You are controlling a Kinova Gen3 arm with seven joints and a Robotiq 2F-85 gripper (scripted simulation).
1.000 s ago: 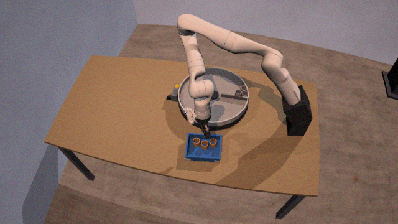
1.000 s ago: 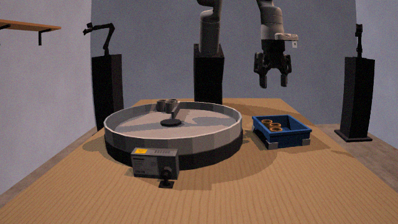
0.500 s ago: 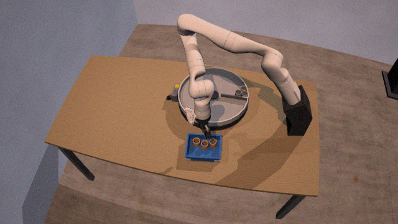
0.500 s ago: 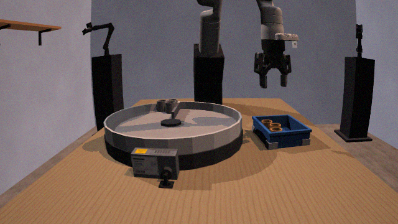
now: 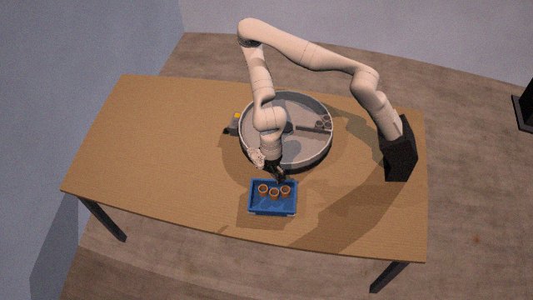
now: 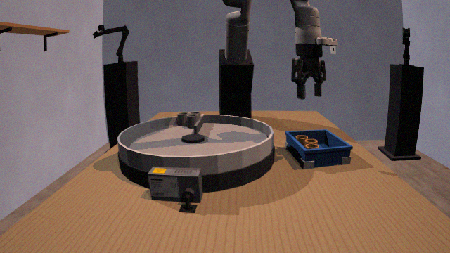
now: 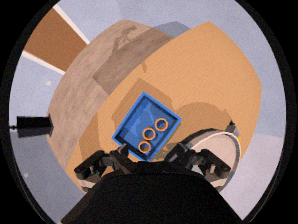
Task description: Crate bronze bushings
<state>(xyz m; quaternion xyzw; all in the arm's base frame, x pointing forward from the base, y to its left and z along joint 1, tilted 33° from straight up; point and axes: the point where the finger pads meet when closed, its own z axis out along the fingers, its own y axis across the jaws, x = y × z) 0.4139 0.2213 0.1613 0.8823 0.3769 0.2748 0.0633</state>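
Three bronze bushings (image 5: 273, 192) stand upright in a row inside the blue crate (image 5: 271, 201). They also show in the exterior view (image 6: 306, 141) and in the wrist view (image 7: 150, 133). Three steel bushings (image 5: 323, 123) sit together on the grey turning table (image 5: 286, 130), by its far rim in the exterior view (image 6: 188, 119). My gripper (image 6: 309, 92) (image 5: 278, 175) is open and empty. It hangs high above the table, over the crate's edge nearest the turning table.
A grey control box (image 6: 175, 187) with a yellow label stands at the turning table's front. A dark bar runs from the hub (image 6: 193, 138) to the steel bushings. Black pedestals (image 6: 403, 112) stand around the table. My arm's base (image 5: 400, 152) sits at the table's right.
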